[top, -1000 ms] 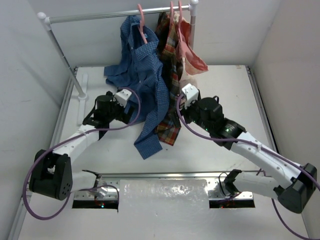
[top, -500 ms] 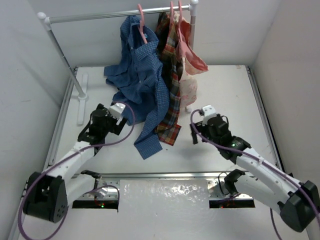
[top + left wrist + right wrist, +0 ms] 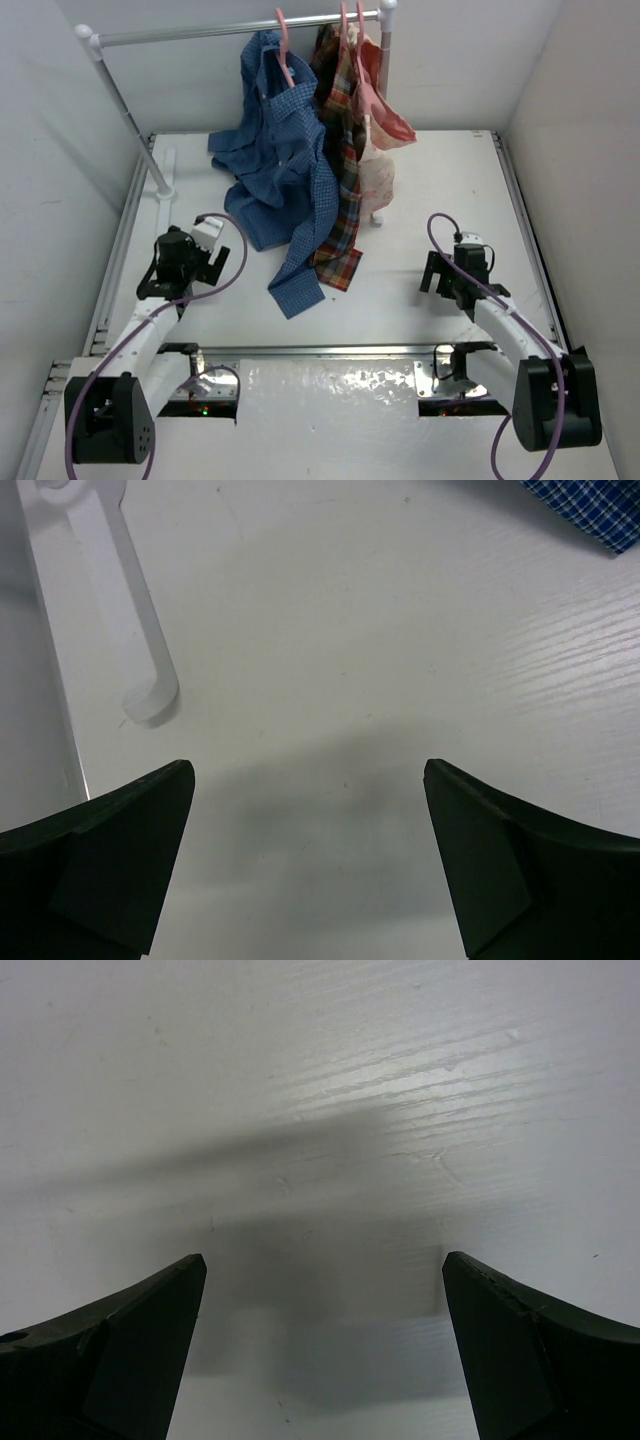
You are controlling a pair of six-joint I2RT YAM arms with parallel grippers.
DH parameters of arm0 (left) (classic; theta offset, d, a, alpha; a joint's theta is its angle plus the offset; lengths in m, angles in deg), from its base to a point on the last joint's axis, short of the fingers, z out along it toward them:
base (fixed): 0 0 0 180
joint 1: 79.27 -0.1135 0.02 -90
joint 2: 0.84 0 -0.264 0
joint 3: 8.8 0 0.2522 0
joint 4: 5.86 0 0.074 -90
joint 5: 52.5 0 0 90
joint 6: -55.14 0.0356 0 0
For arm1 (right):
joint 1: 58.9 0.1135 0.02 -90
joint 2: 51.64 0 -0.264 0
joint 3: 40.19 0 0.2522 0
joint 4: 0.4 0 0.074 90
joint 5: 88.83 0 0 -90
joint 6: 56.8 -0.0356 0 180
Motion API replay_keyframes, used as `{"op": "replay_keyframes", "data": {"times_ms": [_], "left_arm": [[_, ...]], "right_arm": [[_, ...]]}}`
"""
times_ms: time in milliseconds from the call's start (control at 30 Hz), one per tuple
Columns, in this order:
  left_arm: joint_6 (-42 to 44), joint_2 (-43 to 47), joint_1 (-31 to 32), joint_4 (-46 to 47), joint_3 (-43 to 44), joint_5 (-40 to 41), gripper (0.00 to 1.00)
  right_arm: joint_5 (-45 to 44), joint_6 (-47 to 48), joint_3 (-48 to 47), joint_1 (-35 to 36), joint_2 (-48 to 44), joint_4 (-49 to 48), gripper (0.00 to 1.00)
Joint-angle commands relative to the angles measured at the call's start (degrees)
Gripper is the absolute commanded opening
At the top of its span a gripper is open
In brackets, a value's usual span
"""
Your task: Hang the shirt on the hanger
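While the shirt (image 3: 290,170) is hung on the hanger (image 3: 284,40) at the rail (image 3: 200,33), its lower end draped onto the table (image 3: 440,180), the left gripper (image 3: 308,865) and right gripper (image 3: 325,1345) are held wide open, nothing gripped.

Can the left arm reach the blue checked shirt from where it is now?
Probably yes: only bare table lies between the open left claw and the blue checked shirt; nothing blocks it.
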Motion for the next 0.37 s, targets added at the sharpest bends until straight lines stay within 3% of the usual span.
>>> {"op": "replay_keyframes", "data": {"times_ms": [0, 333], "left_arm": [[0.11, 2.15, -0.40, 1.14, -0.38, -0.16, 0.97], [0.72, 5.41, -0.40, 0.35, -1.26, -1.47, 0.96]], "right_arm": [[-4.19, -2.19, -1.81, -0.22, -0.70, -1.95, 0.99], [-3.84, -2.01, 0.91, -0.22, -4.65, -4.93, 0.99]]}}
